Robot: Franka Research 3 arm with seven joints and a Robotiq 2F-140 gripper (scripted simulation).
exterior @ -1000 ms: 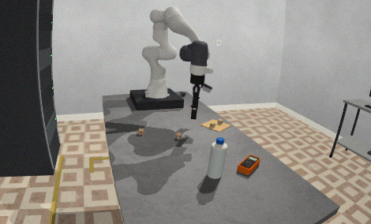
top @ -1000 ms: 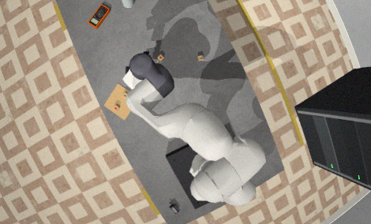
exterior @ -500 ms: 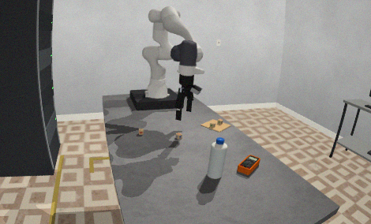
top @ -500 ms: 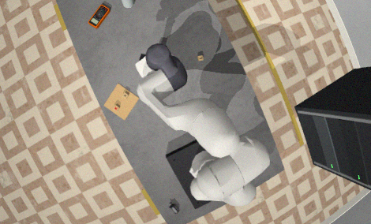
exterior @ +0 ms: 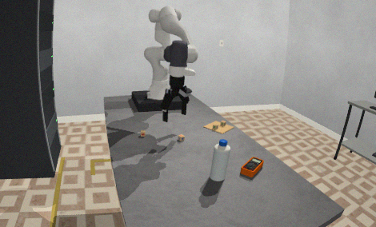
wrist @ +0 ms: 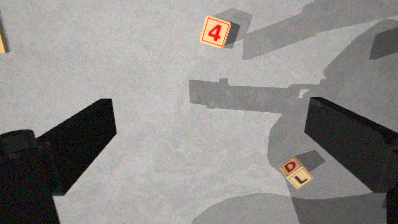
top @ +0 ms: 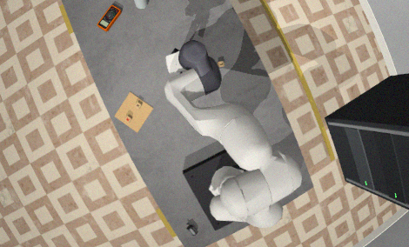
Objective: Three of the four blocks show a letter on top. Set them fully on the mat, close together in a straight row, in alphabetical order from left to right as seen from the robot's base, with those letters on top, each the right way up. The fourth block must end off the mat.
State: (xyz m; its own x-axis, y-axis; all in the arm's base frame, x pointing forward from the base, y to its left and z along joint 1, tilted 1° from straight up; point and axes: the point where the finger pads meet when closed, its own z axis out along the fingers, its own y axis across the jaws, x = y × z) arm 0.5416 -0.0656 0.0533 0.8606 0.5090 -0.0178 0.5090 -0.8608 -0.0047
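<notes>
My gripper [exterior: 174,109] hangs open and empty above the grey table, left of the tan mat [exterior: 218,126] in the exterior view. In the wrist view, my fingers frame bare table. A block with a red 4 on top [wrist: 216,32] lies ahead of them. A block with L on top and a red D on its side [wrist: 296,173] lies by the right finger. Both loose blocks show on the table [exterior: 181,137] [exterior: 142,133]. Two more blocks [top: 138,103] [top: 129,116] sit on the mat [top: 134,111]. Their letters are too small to read.
A white bottle with a blue cap [exterior: 220,160] and an orange multimeter [exterior: 252,165] stand on the table's near end. The robot's base [exterior: 154,100] is at the far end. A dark rack [exterior: 18,88] stands on the floor to the left.
</notes>
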